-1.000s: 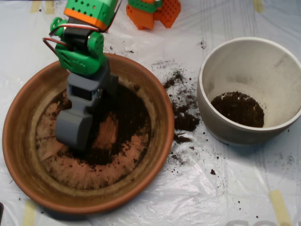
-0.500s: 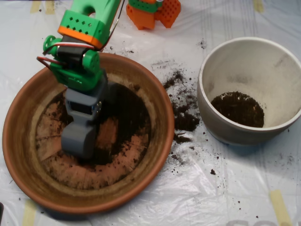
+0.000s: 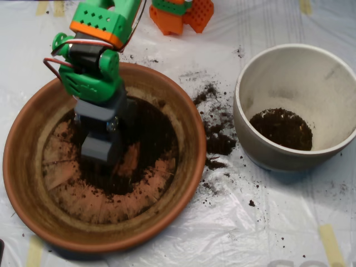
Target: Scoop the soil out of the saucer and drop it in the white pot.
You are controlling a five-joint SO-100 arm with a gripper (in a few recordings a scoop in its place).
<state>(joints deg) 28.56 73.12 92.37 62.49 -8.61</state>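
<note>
Partly done: a dark heap already lies in the white pot [image 3: 267,67] at 3 o'clock, yet much soil [image 3: 150,139] remains in the saucer [image 3: 22,167]. Down among it sits the scoop [image 3: 101,149]; whether its jaws are parted or shut I cannot tell from overhead.

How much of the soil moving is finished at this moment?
Partly done: a small heap of soil lies in the white pot. In hand: the tool is down in the saucer, in the dark soil. Left: most soil is in the saucer, and some is spilled on the plastic sheet.
</note>
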